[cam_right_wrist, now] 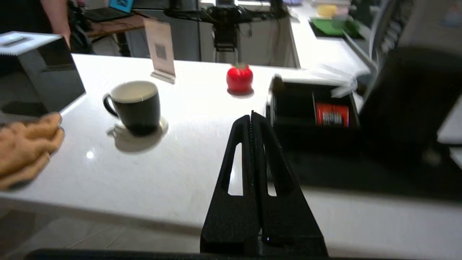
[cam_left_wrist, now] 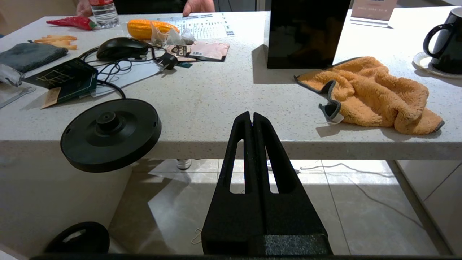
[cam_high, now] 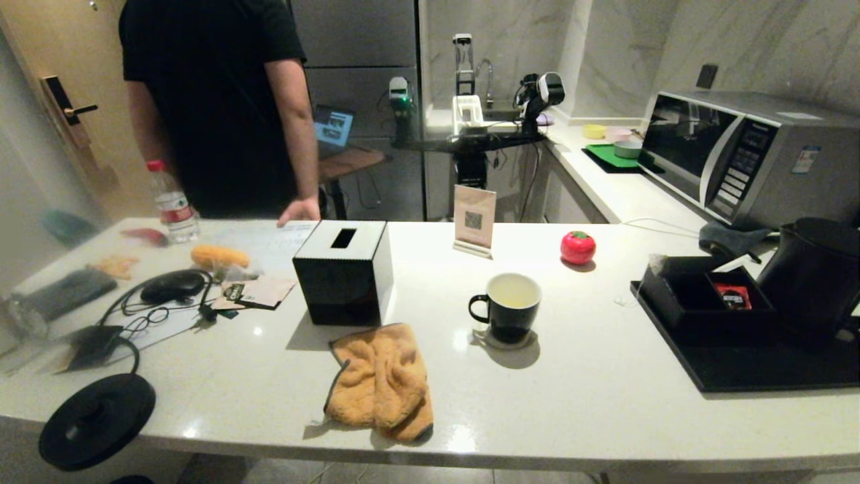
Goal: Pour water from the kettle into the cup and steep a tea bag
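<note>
The black cup [cam_high: 507, 306] with a white inside stands on a small saucer mid-counter, handle to the left; it also shows as the cup [cam_right_wrist: 139, 104] and the cup [cam_left_wrist: 447, 43]. The inside looks pale; I cannot tell whether liquid is in it. The black kettle [cam_high: 813, 275] stands on a black tray [cam_high: 739, 370] at the far right. I cannot pick out the tea bag with certainty; a pale scrap [cam_high: 657, 261] sits at the corner of a black box. My left gripper [cam_left_wrist: 252, 115] and right gripper [cam_right_wrist: 252, 115] are both shut and empty, before the counter's front edge.
A black tissue box [cam_high: 342, 272] and an orange cloth [cam_high: 383, 380] lie left of the cup. The kettle's round base [cam_high: 97, 420] overhangs the front left edge. A red sachet [cam_high: 732, 296] lies in the box; a red tomato [cam_high: 578, 247], microwave [cam_high: 746, 154] and person [cam_high: 215, 101] are behind.
</note>
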`<state>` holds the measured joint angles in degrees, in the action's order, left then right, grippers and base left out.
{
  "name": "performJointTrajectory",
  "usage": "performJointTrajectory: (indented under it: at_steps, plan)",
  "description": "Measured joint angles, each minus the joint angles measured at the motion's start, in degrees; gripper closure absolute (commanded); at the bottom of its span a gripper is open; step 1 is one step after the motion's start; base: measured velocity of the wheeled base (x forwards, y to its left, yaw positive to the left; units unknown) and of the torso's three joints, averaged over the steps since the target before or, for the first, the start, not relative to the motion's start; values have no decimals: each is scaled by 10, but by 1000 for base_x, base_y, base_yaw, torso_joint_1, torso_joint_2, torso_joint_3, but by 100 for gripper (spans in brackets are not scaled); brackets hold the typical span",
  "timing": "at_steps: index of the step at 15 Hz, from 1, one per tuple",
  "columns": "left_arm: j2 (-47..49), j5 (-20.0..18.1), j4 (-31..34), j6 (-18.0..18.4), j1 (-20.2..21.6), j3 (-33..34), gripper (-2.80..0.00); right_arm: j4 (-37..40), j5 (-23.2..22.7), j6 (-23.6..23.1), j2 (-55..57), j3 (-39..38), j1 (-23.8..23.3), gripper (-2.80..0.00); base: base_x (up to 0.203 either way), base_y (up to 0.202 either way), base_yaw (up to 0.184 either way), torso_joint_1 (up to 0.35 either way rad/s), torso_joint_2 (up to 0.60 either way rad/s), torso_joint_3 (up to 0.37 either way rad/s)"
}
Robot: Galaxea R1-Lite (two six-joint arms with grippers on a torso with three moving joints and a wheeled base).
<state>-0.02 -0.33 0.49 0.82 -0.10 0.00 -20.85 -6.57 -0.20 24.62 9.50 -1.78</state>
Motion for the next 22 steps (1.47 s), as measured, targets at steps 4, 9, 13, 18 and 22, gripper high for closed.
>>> performJointTrajectory:
  at_steps: [4,9,13,18,22]
  plan:
    - [0,0,0,0,0,0,0,-4,-12,-34,113,91,-3,0,0,0,0,0,0,0]
    - [0,0,0,0,0,0,0,-6,-13,-55,308,239,-3,0,0,0,0,0,0,0]
    - [0,0,0,0,0,0,0,7,-16,-56,484,402,-1,0,0,0,0,0,0,0]
    - [0,0,0,0,0,0,0,133,-15,-45,652,576,0,0,0,0,0,0,0,0]
    - [0,0,0,0,0,0,0,279,3,-43,733,691,-1,0,0,0,0,0,0,0]
